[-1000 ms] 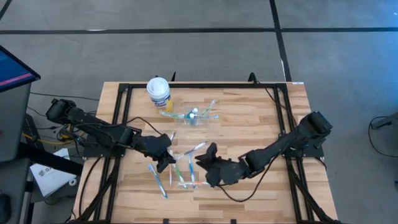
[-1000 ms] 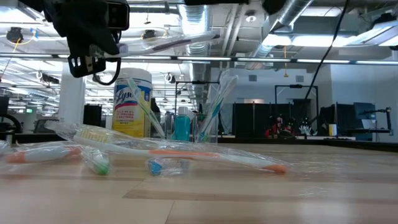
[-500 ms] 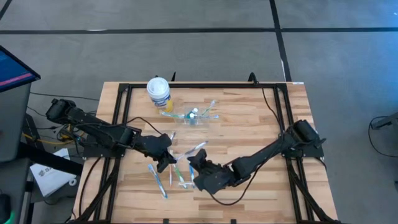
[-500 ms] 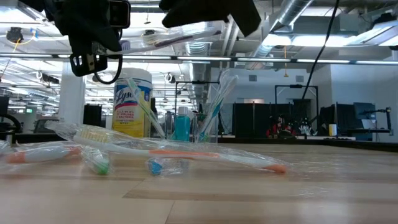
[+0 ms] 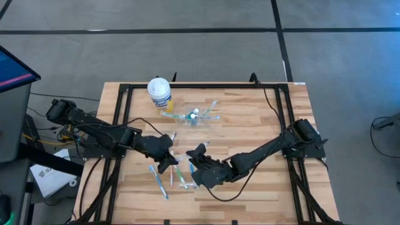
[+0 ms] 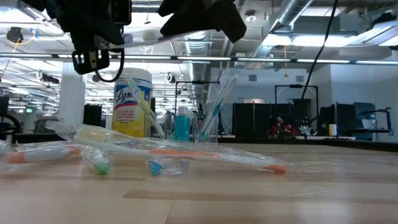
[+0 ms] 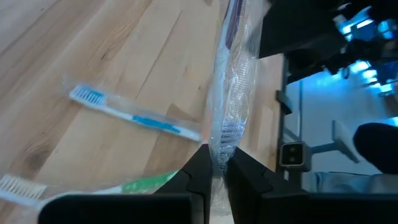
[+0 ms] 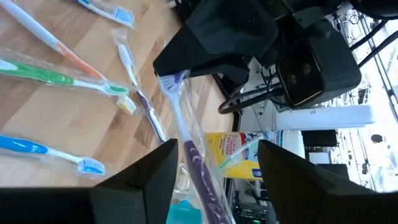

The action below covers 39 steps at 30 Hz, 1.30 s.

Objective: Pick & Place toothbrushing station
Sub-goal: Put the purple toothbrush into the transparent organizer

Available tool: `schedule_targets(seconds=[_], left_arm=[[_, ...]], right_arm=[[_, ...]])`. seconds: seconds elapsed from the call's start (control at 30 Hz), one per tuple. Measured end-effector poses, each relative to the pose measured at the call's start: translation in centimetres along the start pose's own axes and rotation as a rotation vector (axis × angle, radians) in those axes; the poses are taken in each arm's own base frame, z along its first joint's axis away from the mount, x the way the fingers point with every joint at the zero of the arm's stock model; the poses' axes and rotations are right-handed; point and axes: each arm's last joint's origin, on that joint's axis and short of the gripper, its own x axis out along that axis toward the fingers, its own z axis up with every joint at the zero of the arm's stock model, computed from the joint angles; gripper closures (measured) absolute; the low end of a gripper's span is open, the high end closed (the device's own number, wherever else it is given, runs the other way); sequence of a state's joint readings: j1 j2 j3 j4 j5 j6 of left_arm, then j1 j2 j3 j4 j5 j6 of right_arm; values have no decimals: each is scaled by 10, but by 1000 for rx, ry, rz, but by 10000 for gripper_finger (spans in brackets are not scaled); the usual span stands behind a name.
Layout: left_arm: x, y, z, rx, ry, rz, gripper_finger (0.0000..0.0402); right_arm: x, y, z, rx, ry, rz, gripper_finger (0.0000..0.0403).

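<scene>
A purple-and-white toothbrush in a clear wrapper hangs in the air above the table's middle. My left gripper is shut on it. My right gripper is open, its fingers on either side of the toothbrush's handle end; no touch shows. In the high view the left gripper and the right gripper face each other closely. The clear cup stands farther back on its base, holding toothbrushes and a blue tube. Several wrapped toothbrushes lie flat on the wood. My left gripper pinches the wrapped toothbrush between its two fingers at the bristle end. The brush runs on along the fingers' line, away from them. It is lifted clear of the table, roughly level, its handle reaching between the right gripper's fingers.
A white-lidded yellow canister stands at the far left of the table. More loose toothbrushes lie near the front under both grippers. A black frame borders the table's edges. The table's right half is bare wood.
My right gripper has moved toward the table's left, closing in on the left gripper and the lifted toothbrush, so that its fingers now stand around the handle. The toothbrush and the left gripper have stayed put.
</scene>
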<state>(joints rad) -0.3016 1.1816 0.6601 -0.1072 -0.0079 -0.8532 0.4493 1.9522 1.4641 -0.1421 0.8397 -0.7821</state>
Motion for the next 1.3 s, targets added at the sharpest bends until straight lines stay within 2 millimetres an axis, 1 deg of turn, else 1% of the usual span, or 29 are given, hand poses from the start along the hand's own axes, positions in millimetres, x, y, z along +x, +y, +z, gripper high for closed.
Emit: schedule_targets(seconds=[0.1, 0.3, 0.47, 0.73, 0.9, 1.1, 1.3], left_arm=[[0, -3, 2, 0, -9, -36, 376], [0, -5, 4, -15, -26, -68, 376], [0, -6, 4, -25, -15, -86, 376], [-1, -8, 5, -53, -10, -117, 376], [-1, -9, 5, -68, -9, -125, 376], [-1, -9, 5, -68, -10, -127, 376], [-1, -9, 5, -68, -10, -132, 376]], right_arm=[[0, 1, -1, -42, 6, 7, 208], [2, 0, -2, -48, 10, 5, 228], [2, 0, -2, -86, 10, 5, 234], [4, -2, -3, -93, 15, 1, 241], [5, -3, -4, -92, 16, 1, 252], [5, -2, -4, -95, 17, 2, 284], [5, -2, -4, -119, 21, 7, 327]])
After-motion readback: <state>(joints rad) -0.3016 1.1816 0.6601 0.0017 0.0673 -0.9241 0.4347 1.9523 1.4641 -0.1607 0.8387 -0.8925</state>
